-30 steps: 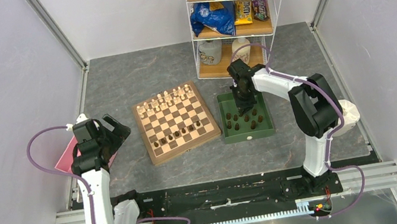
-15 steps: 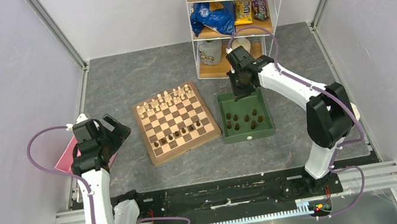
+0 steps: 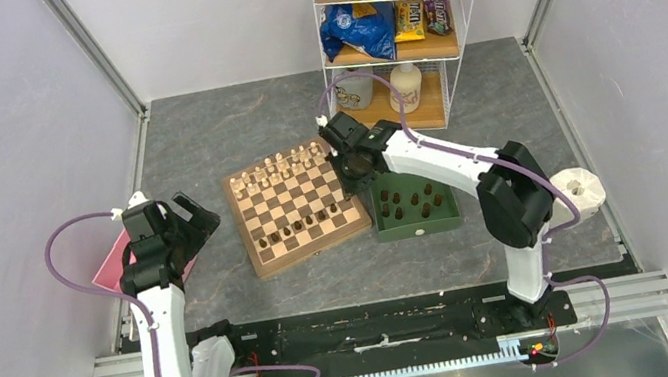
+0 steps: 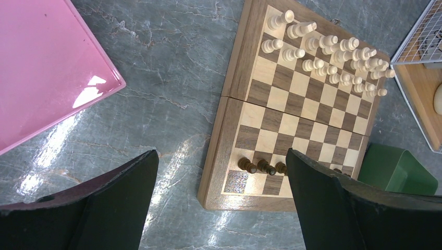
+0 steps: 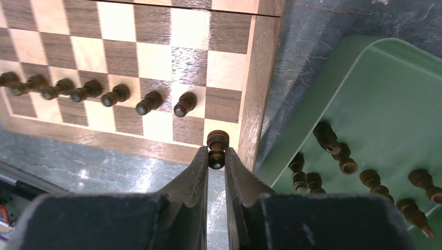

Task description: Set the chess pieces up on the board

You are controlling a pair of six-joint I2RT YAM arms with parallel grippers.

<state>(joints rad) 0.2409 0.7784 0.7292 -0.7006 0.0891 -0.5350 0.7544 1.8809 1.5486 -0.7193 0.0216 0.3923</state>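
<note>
Tray (image 5: 396, 94): several dark pieces (image 5: 327, 136) inside. Right gripper (image 5: 216, 161) clamped on one piece (image 5: 217, 141) above board (image 5: 156, 52) edge. Left gripper (image 4: 221, 156) spread wide, empty, over tabletop (image 4: 172, 78).

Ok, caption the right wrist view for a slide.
Right tool holds a dark chess piece above the board edge.

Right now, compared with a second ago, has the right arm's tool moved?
Yes. The right tool swung left, from above the green tray to the right edge of the board, and it is shut on a dark chess piece.
</note>
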